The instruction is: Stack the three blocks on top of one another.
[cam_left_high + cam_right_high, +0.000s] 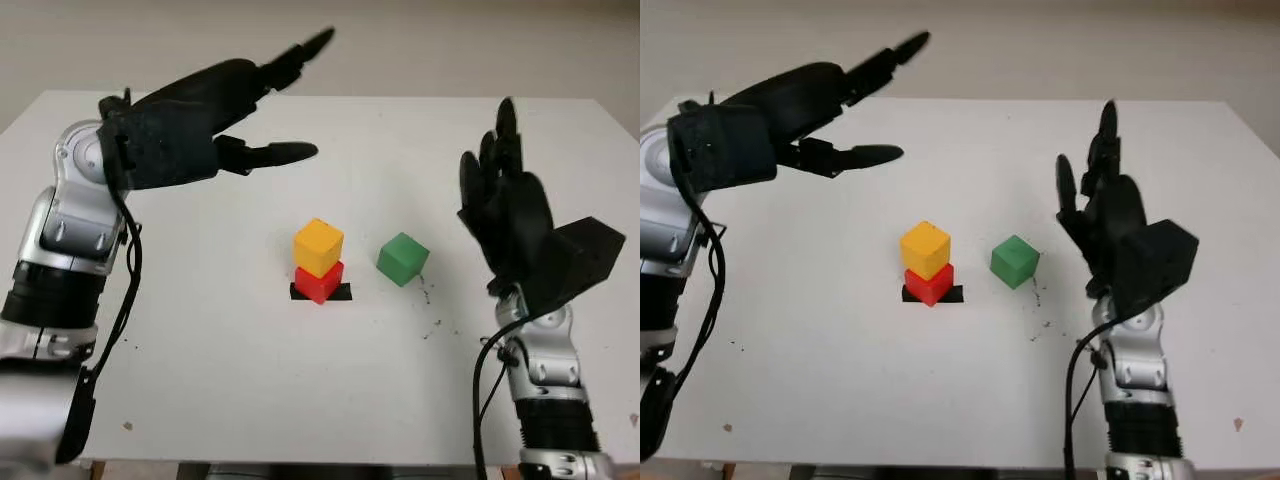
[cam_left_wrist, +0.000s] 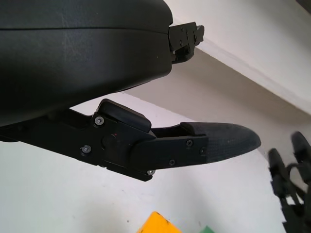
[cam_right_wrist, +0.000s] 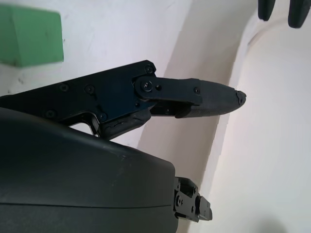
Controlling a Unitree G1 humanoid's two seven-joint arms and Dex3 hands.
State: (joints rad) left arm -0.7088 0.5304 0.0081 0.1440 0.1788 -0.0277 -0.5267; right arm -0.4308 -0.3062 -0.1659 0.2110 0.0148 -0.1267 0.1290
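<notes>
A yellow block (image 1: 318, 246) sits on a red block (image 1: 319, 281) near the middle of the white table (image 1: 220, 360), turned a little against it. The red block stands on a strip of black tape (image 1: 342, 292). A green block (image 1: 402, 258) lies on the table just right of this pair, apart from it. My left hand (image 1: 285, 105) is open and raised over the far left of the table, well away from the blocks. My right hand (image 1: 495, 160) is open, fingers pointing up, to the right of the green block and above the table.
Small dark specks (image 1: 432, 325) mark the table in front of the green block. The table's far edge (image 1: 400, 97) meets a pale wall. The near edge (image 1: 300, 462) runs along the bottom.
</notes>
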